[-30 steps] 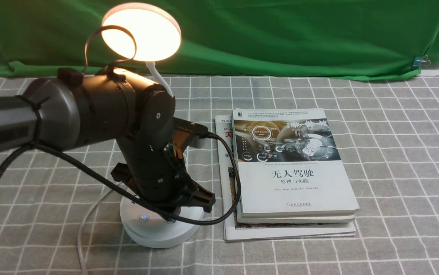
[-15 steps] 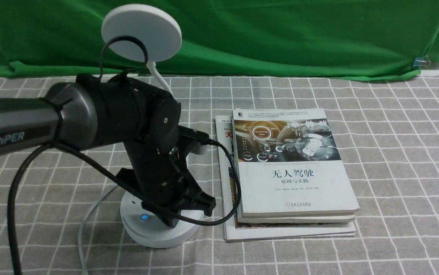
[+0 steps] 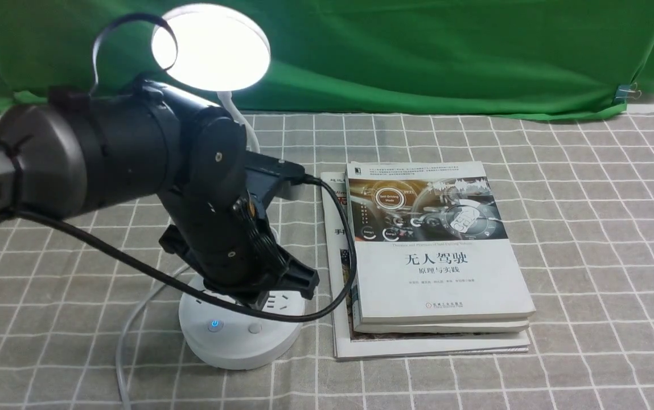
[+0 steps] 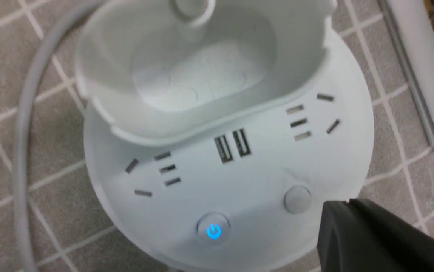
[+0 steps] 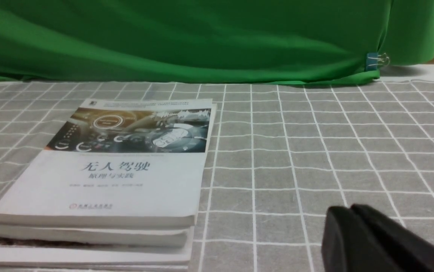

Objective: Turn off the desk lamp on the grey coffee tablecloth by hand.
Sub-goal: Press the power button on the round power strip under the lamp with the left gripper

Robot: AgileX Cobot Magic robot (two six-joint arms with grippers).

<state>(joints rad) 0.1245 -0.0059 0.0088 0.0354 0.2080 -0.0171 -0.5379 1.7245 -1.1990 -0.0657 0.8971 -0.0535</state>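
The white desk lamp stands on the grey coffee tablecloth [image 3: 588, 228] at the left. Its disc head [image 3: 211, 46] glows bright white. Its round base [image 3: 235, 347] shows a blue-lit power button [image 3: 214, 325] and a grey button [image 3: 255, 328]. My left gripper [image 3: 262, 300] is shut and empty. It hovers just above the base, with its tip [image 4: 338, 204] beside the grey button [image 4: 297, 199] and not touching it. The blue button [image 4: 213, 230], the sockets and the small cup [image 4: 201, 68] show in the left wrist view. My right gripper [image 5: 347, 210] is shut and empty, well above the cloth.
A stack of books [image 3: 435, 256] lies right of the lamp base on a magazine. A plain green cloth [image 3: 418, 51] hangs at the back. The lamp's grey cord [image 3: 127, 330] runs off the base to the front left.
The lamp head glowed warm one second ago, was dark half a second ago, and now glows white. My left gripper pressed down on the base, then rose off it.
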